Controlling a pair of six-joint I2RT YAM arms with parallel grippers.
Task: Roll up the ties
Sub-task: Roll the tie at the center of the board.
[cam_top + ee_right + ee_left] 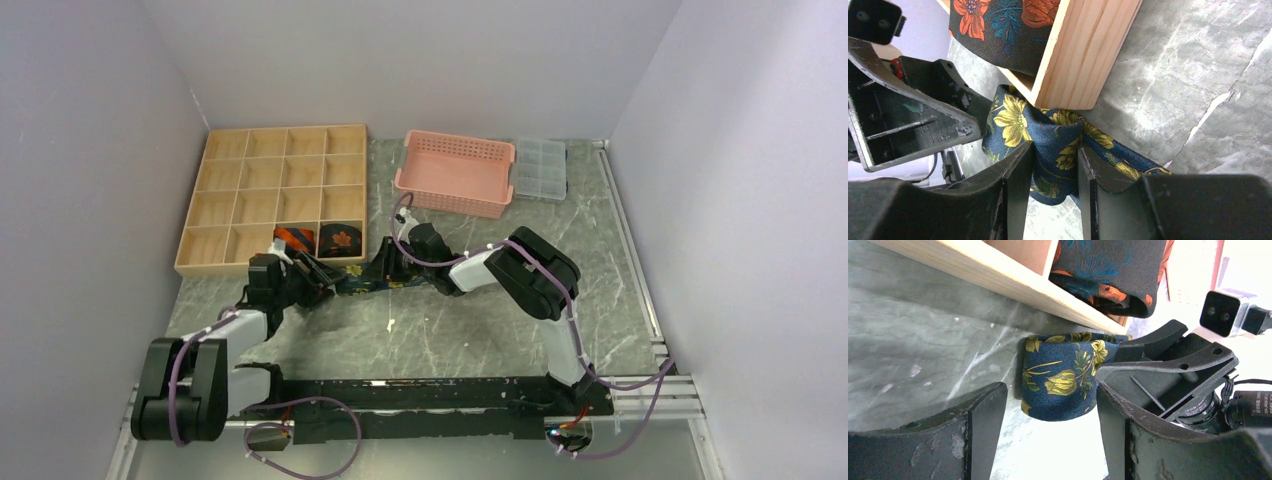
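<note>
Two of the three ties are rolled and seated in the wooden tray point(215, 200): the striped tie point(294, 240) is in the third compartment of its near row, and the leaf tie point(341, 241) is at that row's right end. Left gripper point(1048, 415) sits just off the tray's near wall, jaws apart, straddling the coiled end of the floral tie point(1060, 377) without closing on it. The floral tie lies on the table point(450, 320) against the tray's near right corner, a short coil at the corner with a loose length running off beneath the right gripper point(1055, 180). That gripper is pinched together on the fabric just beside the corner. Pink basket point(455, 172) and clear box point(540, 167) stand to the right of the tray's far end and are not involved. Judgement: this is the rolling step on the last tie, partway through. To do it well, let the right pinch anchor the core, use the left to guide each wrap so the edges stack flush, hold light tension on the loose length, and draw the coil off the tray corner so the wood cannot snag or skew it. Risk: if either side lets go too soon, the coil springs loose.
</note>
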